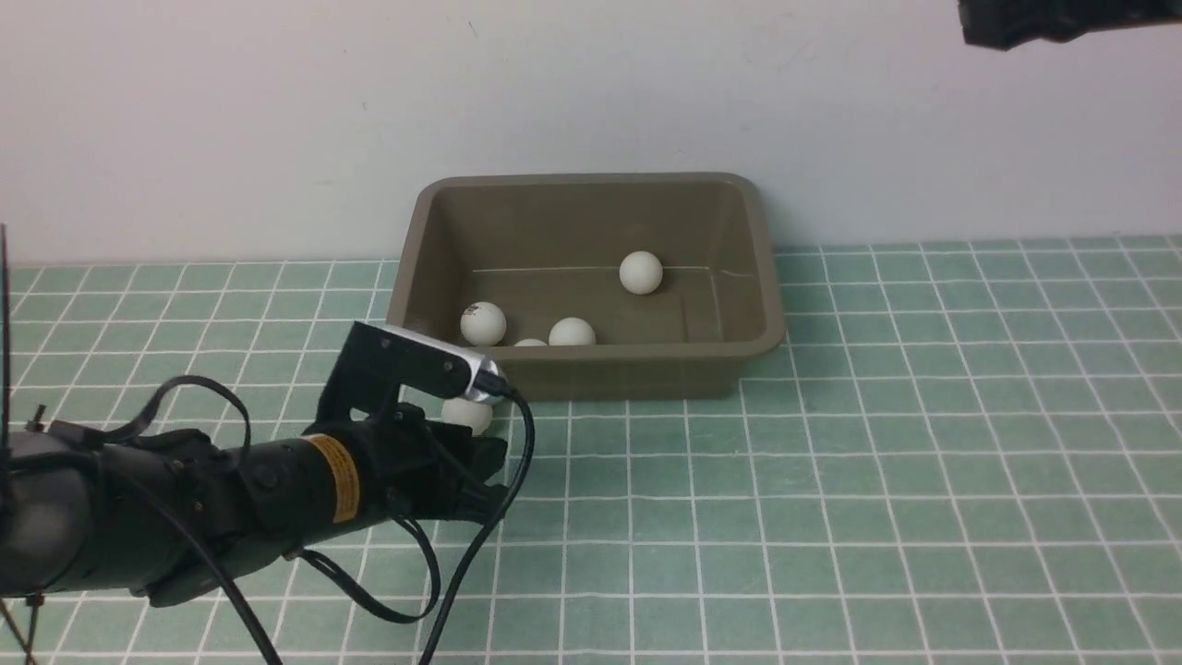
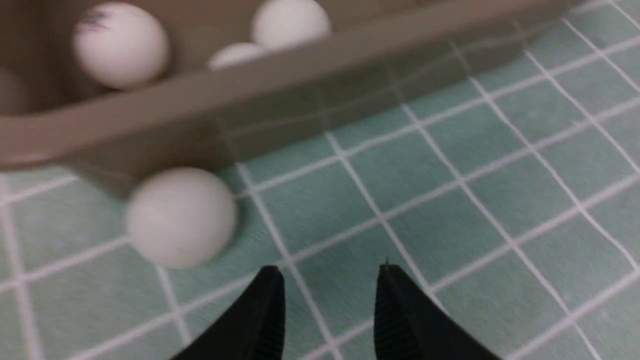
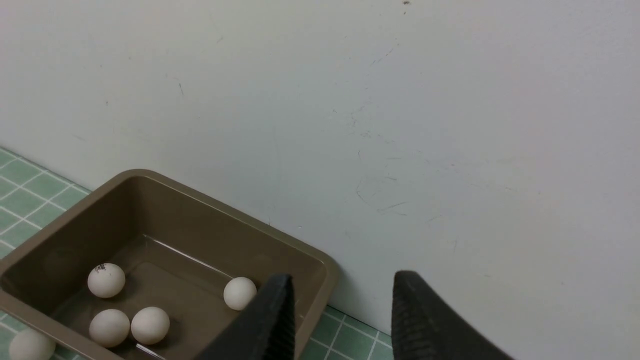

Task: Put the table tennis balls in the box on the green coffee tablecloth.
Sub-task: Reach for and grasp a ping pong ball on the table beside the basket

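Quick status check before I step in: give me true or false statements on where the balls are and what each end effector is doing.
1. All balls are in the box: false. One loose ball lies on the tablecloth, just outside the box's near wall.
2. The left end effector holds a ball: false. Its jaws stand apart and empty, with the loose ball off to one side.
3. Four balls sit inside the box: true.
4. The right end effector is raised high and empty: true.
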Tool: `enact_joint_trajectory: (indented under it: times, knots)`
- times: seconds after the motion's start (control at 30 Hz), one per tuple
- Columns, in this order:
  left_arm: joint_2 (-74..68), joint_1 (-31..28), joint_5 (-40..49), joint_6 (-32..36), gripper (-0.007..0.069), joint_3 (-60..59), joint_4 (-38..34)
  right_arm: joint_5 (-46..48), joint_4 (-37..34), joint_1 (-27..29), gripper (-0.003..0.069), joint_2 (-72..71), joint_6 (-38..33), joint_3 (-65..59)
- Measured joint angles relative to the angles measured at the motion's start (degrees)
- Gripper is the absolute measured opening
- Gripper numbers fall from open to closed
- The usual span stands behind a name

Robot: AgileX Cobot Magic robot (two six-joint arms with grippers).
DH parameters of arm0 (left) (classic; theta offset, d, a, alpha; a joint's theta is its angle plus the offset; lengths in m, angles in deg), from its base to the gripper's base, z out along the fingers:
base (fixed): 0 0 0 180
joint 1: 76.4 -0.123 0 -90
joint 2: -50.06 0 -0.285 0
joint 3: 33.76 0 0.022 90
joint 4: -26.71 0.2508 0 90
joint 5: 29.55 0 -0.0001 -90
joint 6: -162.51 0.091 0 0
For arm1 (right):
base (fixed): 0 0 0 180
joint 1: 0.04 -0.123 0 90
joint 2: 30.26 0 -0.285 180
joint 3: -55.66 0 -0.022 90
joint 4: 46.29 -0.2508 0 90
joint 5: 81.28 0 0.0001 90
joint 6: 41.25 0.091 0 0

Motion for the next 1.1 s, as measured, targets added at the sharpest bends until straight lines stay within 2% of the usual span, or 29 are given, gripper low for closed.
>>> enact_joint_trajectory:
  times: [0.07, 0.23, 0.43, 0.47, 0.57, 0.87, 0.93, 1.1]
  knots:
    - [-2.49, 0.00, -1.93, -2.02, 0.0239, 0.05, 2.84, 0.00, 0.00, 0.00, 0.0261, 0.00, 0.00, 0.00]
    - [-4.67, 0.00, -2.44, -2.78, 0.0288, 0.05, 3.94, 0.00, -0.29, 0.00, 0.0261, 0.00, 0.00, 0.00]
    - [-4.67, 0.00, -3.60, -1.06, 0.0446, 0.10, 2.96, 0.00, -0.47, 0.00, 0.0261, 0.00, 0.00, 0.00]
    - [-4.67, 0.00, -3.39, 0.22, 0.0484, 0.10, 1.34, 0.00, -0.47, 0.00, 0.0261, 0.00, 0.00, 0.00]
    - [-4.67, 0.00, -2.05, 3.38, 0.0514, 0.10, -4.11, 0.00, -0.47, 0.00, 0.0261, 0.00, -0.05, 0.00]
    - [-4.71, 0.00, -3.55, 16.41, 0.0522, 0.10, -21.91, 0.00, -0.67, 0.00, 0.0261, 0.00, -0.05, 0.00]
    - [-5.24, 0.00, -3.94, 17.75, 0.0522, 0.52, -24.41, -0.19, -0.67, 0.00, 0.0261, 0.00, -0.05, 0.00]
    - [-9.48, 0.00, -4.71, 18.57, 0.0522, 3.44, -25.32, -0.95, -0.67, 0.00, 0.0261, 0.00, -0.05, 0.00]
